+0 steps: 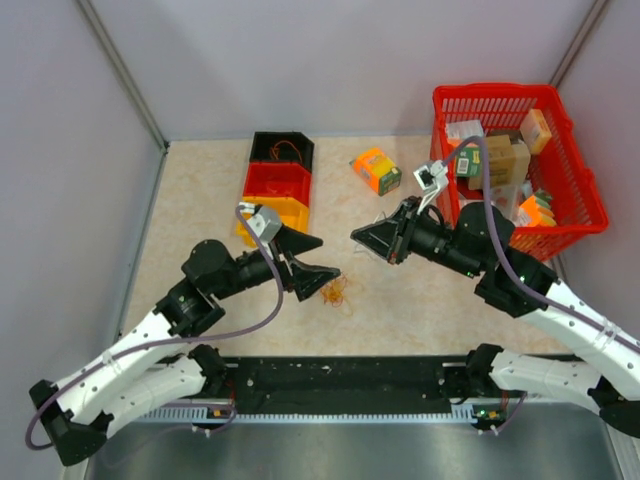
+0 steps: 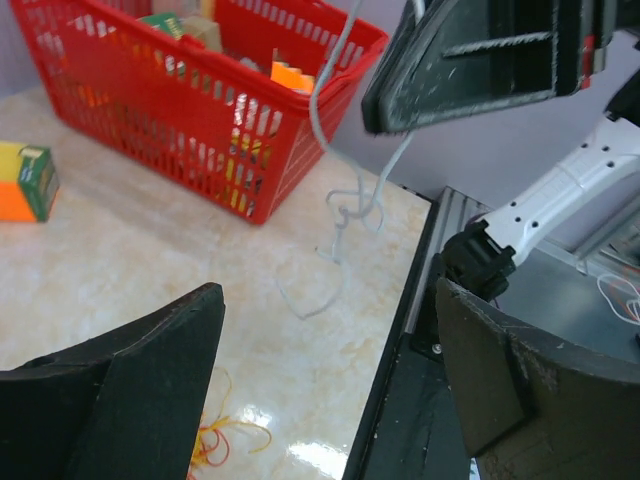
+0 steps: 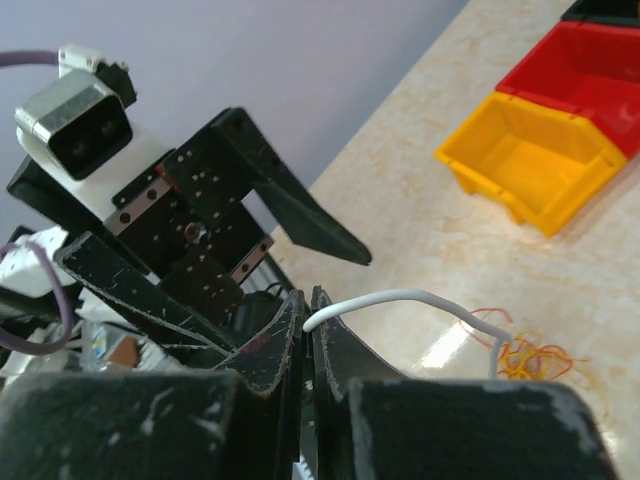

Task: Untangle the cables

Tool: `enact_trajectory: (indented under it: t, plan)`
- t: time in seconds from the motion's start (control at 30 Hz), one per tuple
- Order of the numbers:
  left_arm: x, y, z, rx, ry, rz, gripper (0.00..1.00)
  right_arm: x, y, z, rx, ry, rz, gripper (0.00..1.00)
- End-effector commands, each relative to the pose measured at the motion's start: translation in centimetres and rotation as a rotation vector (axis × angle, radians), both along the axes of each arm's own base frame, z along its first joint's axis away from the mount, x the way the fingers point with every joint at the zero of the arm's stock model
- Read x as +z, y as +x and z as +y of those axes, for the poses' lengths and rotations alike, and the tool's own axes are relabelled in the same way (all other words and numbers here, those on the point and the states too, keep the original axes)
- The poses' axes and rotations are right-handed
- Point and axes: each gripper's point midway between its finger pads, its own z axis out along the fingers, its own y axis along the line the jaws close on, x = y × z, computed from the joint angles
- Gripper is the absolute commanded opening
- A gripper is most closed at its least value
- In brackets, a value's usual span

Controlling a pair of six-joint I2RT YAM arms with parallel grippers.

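Tabletop (image 1: pixel 200 210) middle — cables (image 1: pixel 333 291) well apart from bins (image 1: pixel 278 190).

Plain lilac-grey walls (image 1: pixel 330 60), metal corner posts (image 1: pixel 125 75); beige marbled tabletop (image 1: pixel 200 205), glossy sheen

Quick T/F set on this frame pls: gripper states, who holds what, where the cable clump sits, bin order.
1. The right gripper is shut on a white cable. True.
2. The left gripper is clamped on the cable clump. False: its jaws are open and hold nothing.
3. The cable clump lies inside the yellow bin. False: it lies on the table, outside the bins.
4. The bins stand in a row: black bin farthest from the arms, then red bin, with the yellow bin nearest. True.
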Motion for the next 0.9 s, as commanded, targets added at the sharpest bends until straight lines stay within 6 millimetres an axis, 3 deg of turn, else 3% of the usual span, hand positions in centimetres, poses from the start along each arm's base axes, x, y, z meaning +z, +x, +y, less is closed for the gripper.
enact_trajectory:
  t: [0.0,0.13,0.4,0.67,0.87]
  plan:
    - [3.6,-1.7,-2.6,-0.211,-0.005,-0.153,0.91,3.5,-2.9,0.8,0.147,0.120,0.012,0.00]
    - [3.4,-2.2,-3.6,-0.280,-0.017,-0.159,0.92,4.5,-4.0,0.4,0.182,0.159,0.012,0.00]
    - [3.5,-1.0,-4.7,-0.270,-0.040,-0.162,0.89,5.8,-5.1,0.9,0.255,0.226,0.016,0.00]
    - [2.8,0.1,-5.8,-0.261,-0.042,-0.119,0.64,6.5,-5.6,1.5,0.302,0.276,0.018,0.00]
    - [2.7,0.0,-6.3,-0.288,-0.086,-0.092,0.71,6.1,-5.5,1.6,0.302,0.278,0.022,0.00]
